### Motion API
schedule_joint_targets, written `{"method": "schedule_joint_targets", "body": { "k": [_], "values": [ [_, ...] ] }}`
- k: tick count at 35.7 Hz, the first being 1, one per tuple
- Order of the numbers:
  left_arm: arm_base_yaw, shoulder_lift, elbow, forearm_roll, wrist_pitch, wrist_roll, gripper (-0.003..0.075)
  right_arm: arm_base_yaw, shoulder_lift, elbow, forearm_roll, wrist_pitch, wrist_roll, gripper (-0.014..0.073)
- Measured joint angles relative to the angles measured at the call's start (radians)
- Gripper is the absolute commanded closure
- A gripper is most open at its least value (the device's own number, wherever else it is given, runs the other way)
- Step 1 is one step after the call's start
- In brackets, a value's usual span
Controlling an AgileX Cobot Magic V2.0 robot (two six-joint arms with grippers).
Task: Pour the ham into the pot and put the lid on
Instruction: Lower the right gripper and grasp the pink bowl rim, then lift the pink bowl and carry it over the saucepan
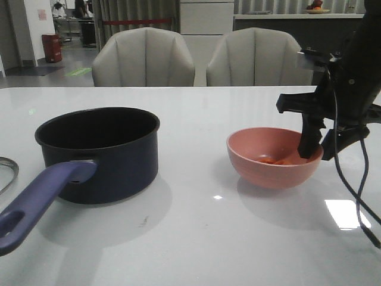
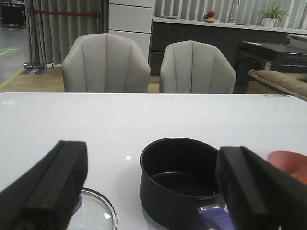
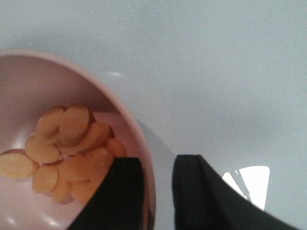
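In the front view I see the pot (image 1: 101, 152) at the left centre of the frame, standing upright on the white table (image 1: 196, 238); its long handle (image 1: 41, 199) points toward the lower left corner. The lid (image 1: 6, 173) lies flat at the left edge, just beside the pot; only a part of its rim shows there. The ham (image 3: 67, 153) is heaped in the bottom of the pink bowl (image 1: 275, 158), right of centre. My right hand (image 1: 311, 148) straddles the bowl's right rim, one finger inside and one outside; whether it already presses the rim I cannot tell. My left hand (image 2: 153, 191) hangs wide open, holding nothing, above the lid and pot.
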Motion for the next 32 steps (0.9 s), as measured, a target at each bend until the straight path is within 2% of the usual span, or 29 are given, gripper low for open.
{"method": "schedule_joint_targets", "body": {
  "k": [12, 18, 32],
  "values": [
    [0.0, 0.0, 0.0, 0.0, 0.0, 0.0, 0.0136, 0.0, 0.004, -0.006, 0.008, -0.099, -0.019, 0.0458],
    [0.0, 0.0, 0.0, 0.0, 0.0, 0.0, 0.0136, 0.009, 0.0, -0.065, 0.046, -0.089, -0.035, 0.0458],
    [0.0, 0.0, 0.0, 0.0, 0.001, 0.0, 0.0136, 0.214, -0.057, -0.19, 0.052, -0.128, -0.124, 0.046]
  ]
}}
